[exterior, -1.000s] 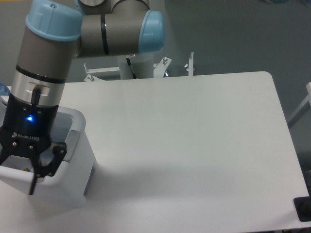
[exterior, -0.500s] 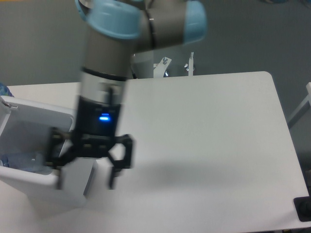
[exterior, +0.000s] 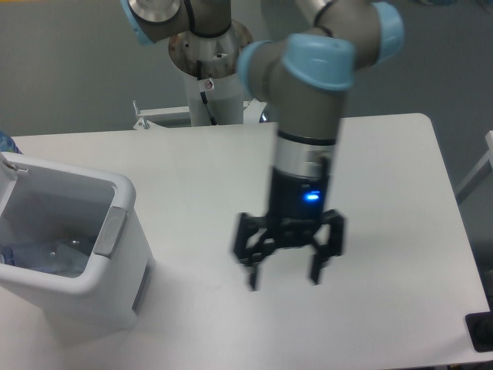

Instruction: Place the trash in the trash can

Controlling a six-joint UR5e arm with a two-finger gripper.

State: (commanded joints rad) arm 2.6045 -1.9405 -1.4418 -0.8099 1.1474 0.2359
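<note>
A crushed clear bluish bottle (exterior: 35, 258) is seen lying low inside the trash can (exterior: 115, 196), against its near-left part, with a few pale glints beside it that may belong to the clear wrapper; that second item cannot be told apart with certainty through the shadowed interior. No trash is seen on the worktop (exterior: 385, 154) itself, so the task is judged to be finished or nearly so.

The trash can, a white boxy bin with a thick rounded rim and a grey tab (exterior: 110, 229) on its right side, is stood at the left edge of the worktop, its mouth open upward and unobstructed, which suits drops from above.

The claw (exterior: 283, 276) is held well apart from the bin, to the right of it, over the middle of the worktop and pointing down at a marked tilt. Its fingers are spread wide and nothing is gripped between them. The tips are well clear of the surface. The wide, empty posture is judged to fit a release already made.
</note>
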